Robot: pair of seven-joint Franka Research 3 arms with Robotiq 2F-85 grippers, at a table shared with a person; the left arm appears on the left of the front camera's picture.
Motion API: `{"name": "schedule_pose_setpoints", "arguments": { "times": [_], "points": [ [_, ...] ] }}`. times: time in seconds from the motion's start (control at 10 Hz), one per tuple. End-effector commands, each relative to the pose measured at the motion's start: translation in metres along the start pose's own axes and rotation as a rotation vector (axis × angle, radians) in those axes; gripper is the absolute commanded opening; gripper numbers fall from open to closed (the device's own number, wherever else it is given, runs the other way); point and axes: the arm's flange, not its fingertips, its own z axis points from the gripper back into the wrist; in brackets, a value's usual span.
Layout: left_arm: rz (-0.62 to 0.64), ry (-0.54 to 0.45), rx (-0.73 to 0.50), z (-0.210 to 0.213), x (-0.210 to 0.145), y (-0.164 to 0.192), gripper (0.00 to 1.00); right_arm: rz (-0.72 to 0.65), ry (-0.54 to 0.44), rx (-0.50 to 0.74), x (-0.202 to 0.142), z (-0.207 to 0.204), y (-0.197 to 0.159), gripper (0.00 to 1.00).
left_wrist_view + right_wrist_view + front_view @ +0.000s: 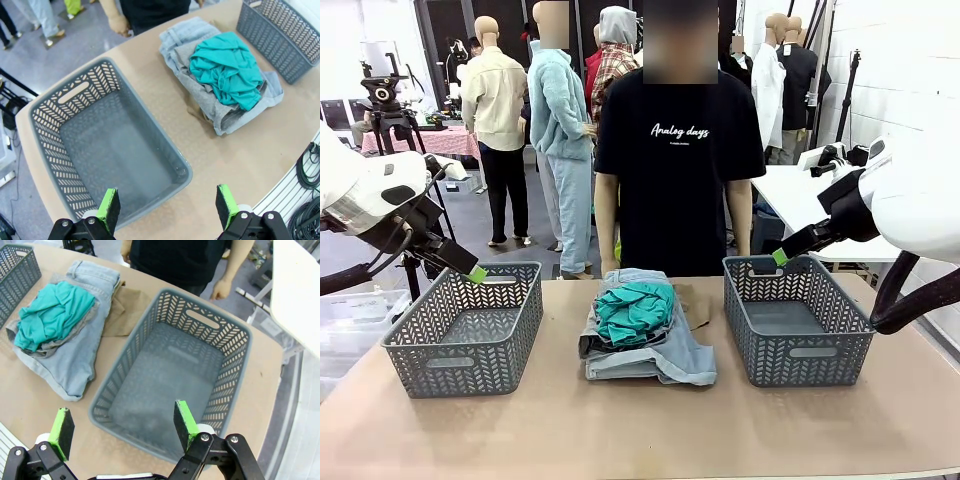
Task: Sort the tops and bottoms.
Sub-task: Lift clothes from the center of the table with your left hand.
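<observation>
So the pile sits mid-table, well apart from both grippers: teal top (634, 308) on grey top (205, 102) on denim shorts (672, 357). Left gripper (167, 200) hangs over the left basket (470, 345), right gripper (122, 415) over the right basket (800, 352), both spread wide and holding nothing. The right wrist view also catches the tan top (127, 310) sticking out behind the pile.

White wall (905, 65), grey floor (470, 218), white side table (802, 195).

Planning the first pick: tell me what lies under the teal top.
The teal top lies on a grey garment, itself on the denim shorts. A tan garment pokes out beside them. Anything else beneath is covered.
</observation>
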Motion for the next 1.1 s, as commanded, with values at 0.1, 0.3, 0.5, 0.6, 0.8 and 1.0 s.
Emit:
{"name": "schedule_pose_setpoints", "arguments": {
  "times": [0.1, 0.3, 0.5, 0.6, 0.8, 1.0],
  "points": [
    [0.0, -0.003, -0.011, 0.002, -0.001, 0.001, 1.0, 0.003, -0.008, 0.009, 0.0, -0.001, -0.001, 1.0],
    [0.0, -0.003, -0.011, 0.002, -0.001, 0.001, 1.0, 0.003, -0.008, 0.009, 0.0, -0.001, -0.001, 1.0],
    [0.0, -0.003, -0.011, 0.002, -0.001, 0.001, 1.0, 0.003, -0.008, 0.009, 0.0, -0.001, -0.001, 1.0],
    [0.0, -0.003, -0.011, 0.002, -0.001, 0.001, 1.0, 0.003, -0.008, 0.009, 0.0, -0.001, -0.001, 1.0],
    [0.0, -0.003, -0.011, 0.002, -0.001, 0.001, 1.0, 0.003, -0.008, 0.009, 0.0, -0.001, -0.001, 1.0],
    [0.015, 0.015, -0.01, -0.016, 0.013, -0.002, 1.0, 0.003, -0.008, 0.009, 0.0, -0.001, -0.001, 1.0]
  ]
}}
